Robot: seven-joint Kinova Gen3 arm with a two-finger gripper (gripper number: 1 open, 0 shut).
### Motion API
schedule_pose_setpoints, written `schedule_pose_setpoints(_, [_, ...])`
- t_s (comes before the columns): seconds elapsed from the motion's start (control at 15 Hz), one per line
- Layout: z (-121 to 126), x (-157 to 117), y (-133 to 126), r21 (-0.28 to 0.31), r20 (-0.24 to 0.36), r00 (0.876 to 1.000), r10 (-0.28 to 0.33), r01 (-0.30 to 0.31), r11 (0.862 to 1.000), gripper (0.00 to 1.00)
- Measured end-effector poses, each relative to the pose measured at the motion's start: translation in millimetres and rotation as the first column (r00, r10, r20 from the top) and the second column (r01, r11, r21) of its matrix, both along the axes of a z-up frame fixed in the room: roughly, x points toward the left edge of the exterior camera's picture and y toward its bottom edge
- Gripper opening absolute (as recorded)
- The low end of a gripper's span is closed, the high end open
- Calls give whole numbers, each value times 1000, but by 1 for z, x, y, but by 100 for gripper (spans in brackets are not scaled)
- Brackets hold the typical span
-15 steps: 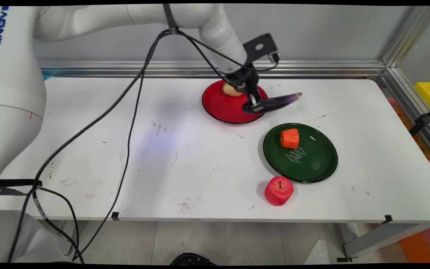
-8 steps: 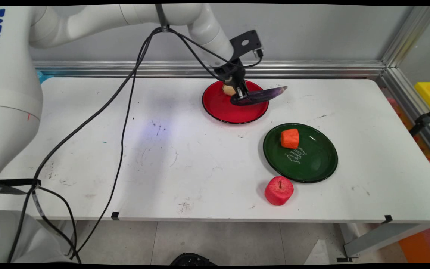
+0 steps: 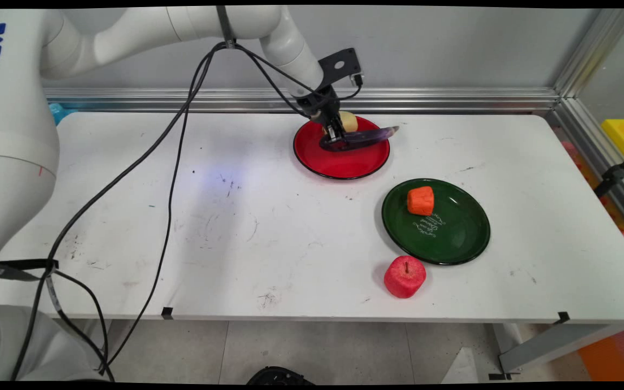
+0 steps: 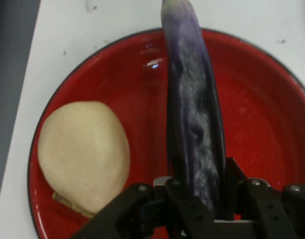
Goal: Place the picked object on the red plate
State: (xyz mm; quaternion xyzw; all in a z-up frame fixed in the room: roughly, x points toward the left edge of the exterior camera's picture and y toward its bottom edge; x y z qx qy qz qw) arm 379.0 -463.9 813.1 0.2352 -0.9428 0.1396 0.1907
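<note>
Eggplant (image 3: 361,138), long and dark purple, clamped at one end between the two fingers of the tool (image 3: 335,136); its free tip points toward the worktop's right edge and reaches just past the rim of the red plate (image 3: 339,162). Hand view: the eggplant (image 4: 195,124) runs lengthwise up from the tool (image 4: 200,191), over the red plate (image 4: 262,114). Whether it touches the plate surface or hangs just above it, cannot tell.

Pale beige lump (image 3: 349,121), rounded, lies on the same red plate, on the side nearest the far edge of the worktop (image 3: 268,238), just beside the tool. In the hand view the lump (image 4: 82,152) sits apart from the eggplant.

Red plate stands near the middle of the worktop's far edge. Green plate (image 3: 453,238) sits toward the right half, carrying an orange chunk (image 3: 420,200) near its far rim. Red apple (image 3: 404,276) stands on the worktop just off the green plate's near rim, toward the front edge.
</note>
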Motion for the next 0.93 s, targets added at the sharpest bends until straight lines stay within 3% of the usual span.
schedule_pose_setpoints(0.47, [-8, 16, -4, 13, 18, 1000, -4, 4, 1000, 0])
schedule_pose_setpoints(0.53, [-9, 17, -4, 16, 18, 1000, -5, 4, 1000, 100])
schedule_pose_setpoints(0.93, [-12, 21, -6, 24, 17, 1000, -5, 4, 1000, 100])
